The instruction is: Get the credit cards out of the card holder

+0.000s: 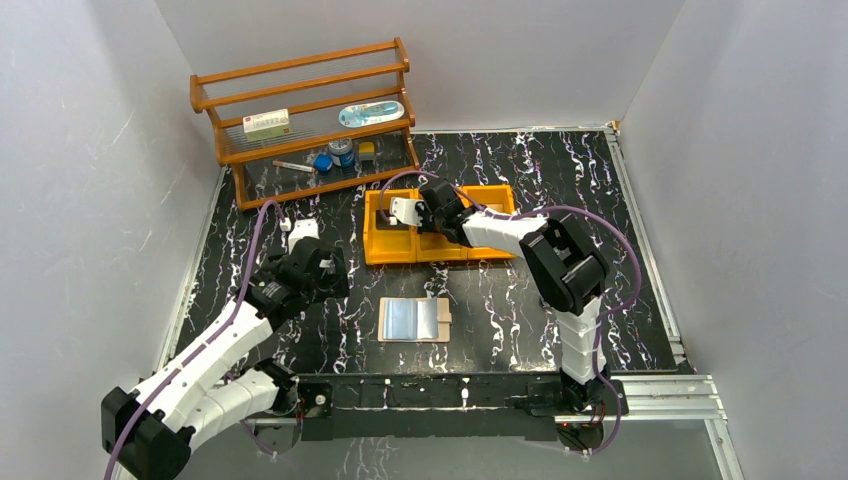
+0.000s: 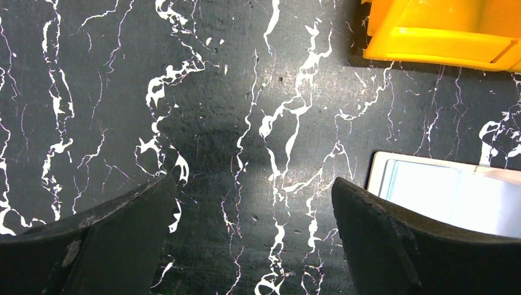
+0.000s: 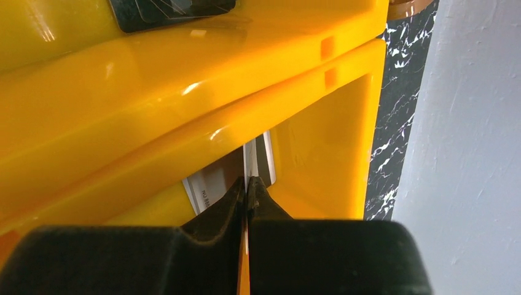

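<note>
The card holder [image 1: 415, 320] lies open on the black marble table, pale blue panels up; its left edge [image 2: 454, 196] shows in the left wrist view. My right gripper [image 1: 405, 212] hangs over the middle compartment of the yellow bin [image 1: 440, 248]. It [image 3: 247, 181] is shut on a thin credit card [image 3: 247, 161] held edge-on. A silvery-grey card [image 3: 212, 181] lies in the compartment below, and a dark card [image 3: 172, 12] sits in the neighbouring one. My left gripper [image 1: 320, 270] is left of the holder, open [image 2: 255, 203] over bare table.
A wooden rack [image 1: 305, 120] with a box, small jars and a packet stands at the back left. A small white part of the arm sits just behind my left gripper. The yellow bin's corner [image 2: 442, 37] shows in the left wrist view. Grey walls enclose the table.
</note>
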Controlling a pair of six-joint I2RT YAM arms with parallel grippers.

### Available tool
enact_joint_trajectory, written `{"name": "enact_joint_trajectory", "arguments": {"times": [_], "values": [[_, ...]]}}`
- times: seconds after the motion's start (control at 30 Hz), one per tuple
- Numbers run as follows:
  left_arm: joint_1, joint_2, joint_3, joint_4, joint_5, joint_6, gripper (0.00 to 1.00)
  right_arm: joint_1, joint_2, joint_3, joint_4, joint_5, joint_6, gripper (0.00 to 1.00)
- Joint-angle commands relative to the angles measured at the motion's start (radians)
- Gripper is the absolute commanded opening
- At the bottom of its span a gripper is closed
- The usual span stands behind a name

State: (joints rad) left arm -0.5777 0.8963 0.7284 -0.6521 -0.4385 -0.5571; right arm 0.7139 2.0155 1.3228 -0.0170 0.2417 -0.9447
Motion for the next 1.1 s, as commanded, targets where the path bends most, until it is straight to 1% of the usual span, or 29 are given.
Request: {"name": "enact_joint_trajectory", "arguments": {"times": [0.0, 0.1, 0.13, 0.17, 0.2, 0.43, 0.6, 0.7, 0.77, 0.83, 0.87, 0.9, 0.97, 1.0, 1.07], "values": [[0.004, 0.003, 0.030, -0.008, -0.031, 0.011, 0.98, -0.008, 0.006, 0.038, 0.019, 0.013, -0.014, 0.15], [0.004, 0.007, 0.031, -0.008, -0.028, 0.011, 0.98, -0.007, -0.011, 0.021, 0.007, 0.002, -0.003, 0.19], [0.004, 0.009, 0.031, -0.009, -0.026, 0.012, 0.98, -0.007, -0.019, 0.009, 0.010, -0.001, 0.000, 0.22], [0.004, 0.011, 0.031, -0.008, -0.026, 0.013, 0.98, -0.008, -0.025, 0.001, 0.011, -0.008, 0.006, 0.28], [0.004, 0.010, 0.031, -0.008, -0.025, 0.013, 0.98, -0.007, -0.033, -0.003, 0.008, -0.015, 0.014, 0.31], [0.004, 0.021, 0.032, -0.009, -0.016, 0.013, 0.98, -0.008, -0.085, -0.008, -0.006, -0.038, 0.104, 0.38], [0.003, 0.023, 0.032, -0.008, -0.013, 0.014, 0.98, -0.007, -0.160, -0.035, 0.009, -0.075, 0.158, 0.42], [0.004, 0.023, 0.032, -0.008, -0.011, 0.014, 0.98, -0.008, -0.221, -0.058, 0.031, -0.110, 0.232, 0.44], [0.004, 0.022, 0.031, -0.008, -0.011, 0.013, 0.98, -0.006, -0.264, -0.067, 0.058, -0.112, 0.334, 0.46], [0.004, 0.020, 0.032, -0.008, -0.011, 0.013, 0.98, -0.006, -0.332, -0.077, 0.077, -0.114, 0.487, 0.50], [0.004, 0.019, 0.032, -0.007, -0.012, 0.013, 0.98, -0.006, -0.365, -0.085, 0.086, -0.133, 0.588, 0.52], [0.003, 0.017, 0.031, -0.010, -0.014, 0.013, 0.98, -0.006, -0.401, -0.094, 0.087, -0.184, 0.712, 0.55], [0.004, 0.011, 0.032, -0.010, -0.015, 0.011, 0.98, -0.007, -0.458, -0.128, 0.087, -0.273, 0.991, 0.71], [0.004, 0.006, 0.031, -0.009, -0.017, 0.011, 0.98, -0.007, -0.473, -0.132, 0.059, -0.320, 1.123, 0.73], [0.003, -0.001, 0.030, -0.010, -0.020, 0.009, 0.98, 0.012, -0.469, -0.114, -0.070, -0.359, 1.330, 0.70]]}}
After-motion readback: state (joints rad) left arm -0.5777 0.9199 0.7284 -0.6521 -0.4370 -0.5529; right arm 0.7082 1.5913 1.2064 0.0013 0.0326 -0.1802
